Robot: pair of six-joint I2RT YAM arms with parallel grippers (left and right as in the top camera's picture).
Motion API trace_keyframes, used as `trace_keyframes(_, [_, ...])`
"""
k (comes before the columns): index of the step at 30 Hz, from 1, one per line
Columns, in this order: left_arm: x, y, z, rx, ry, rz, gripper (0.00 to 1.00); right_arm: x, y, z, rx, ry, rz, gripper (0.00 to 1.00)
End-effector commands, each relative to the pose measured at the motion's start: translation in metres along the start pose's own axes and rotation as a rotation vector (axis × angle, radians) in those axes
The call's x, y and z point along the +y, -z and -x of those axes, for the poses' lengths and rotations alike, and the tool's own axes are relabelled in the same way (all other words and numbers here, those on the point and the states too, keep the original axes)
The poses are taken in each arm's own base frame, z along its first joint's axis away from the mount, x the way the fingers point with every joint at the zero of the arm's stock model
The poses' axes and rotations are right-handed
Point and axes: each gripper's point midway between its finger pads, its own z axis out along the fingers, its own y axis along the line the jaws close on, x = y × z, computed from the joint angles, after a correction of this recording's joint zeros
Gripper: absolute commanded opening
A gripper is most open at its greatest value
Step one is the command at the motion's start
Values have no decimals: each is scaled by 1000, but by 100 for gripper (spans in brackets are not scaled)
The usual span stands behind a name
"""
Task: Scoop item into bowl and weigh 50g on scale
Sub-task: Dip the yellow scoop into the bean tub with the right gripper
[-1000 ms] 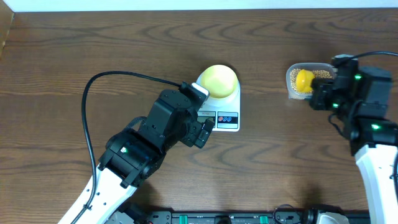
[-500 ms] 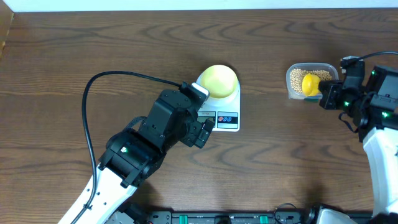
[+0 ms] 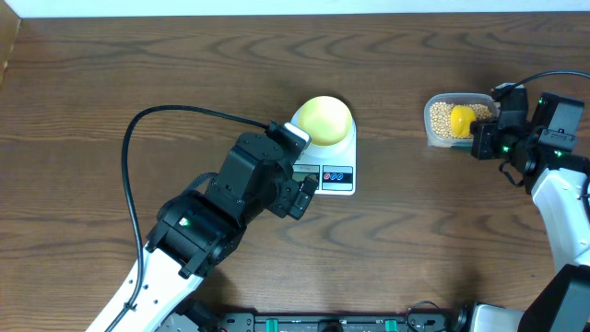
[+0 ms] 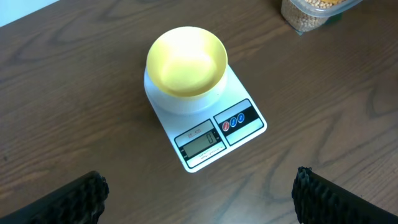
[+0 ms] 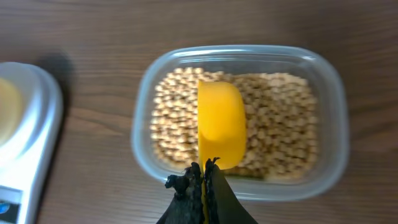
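Observation:
The pale-yellow bowl (image 3: pixel 323 118) (image 4: pixel 186 60) sits empty on the white scale (image 3: pixel 334 159) (image 4: pixel 209 127) at the table's middle. Tan beans (image 3: pixel 443 119) (image 5: pixel 273 124) fill a clear plastic tub (image 3: pixel 433 136) (image 5: pixel 249 59) at the right. My right gripper (image 3: pixel 486 138) (image 5: pixel 204 171) is shut on the handle of a bright yellow scoop (image 3: pixel 461 119) (image 5: pixel 220 127), whose cup is turned on edge over the beans in the tub. My left gripper (image 3: pixel 302 195) (image 4: pixel 199 193) is open and empty, just in front of the scale.
The scale's display (image 4: pixel 201 142) and round buttons (image 4: pixel 234 121) face my left gripper. The tub's corner shows at the top of the left wrist view (image 4: pixel 309 12). A black cable (image 3: pixel 138 129) loops over the table at the left.
My right arm shifted right and then back a little; the yellow scoop moved slightly right within the tub. The left arm, bowl and scale have not moved.

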Motion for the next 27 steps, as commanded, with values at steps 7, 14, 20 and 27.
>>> trace_keyframes(7, [-1,-1,-2,9,-14,-10,97,-17,4,7,-4,40,-93,1])
trace_keyframes(14, [-1,-1,-2,9,-14,-10,97,-17,4,6,2,63,-94,1])
trace_keyframes(20, [-1,-1,-2,9,-14,-10,97,-18,-2,-3,26,75,-88,1])
trace_keyframes(27, [-1,-1,-2,9,-14,-10,97,-20,-17,-18,79,34,-70,1])
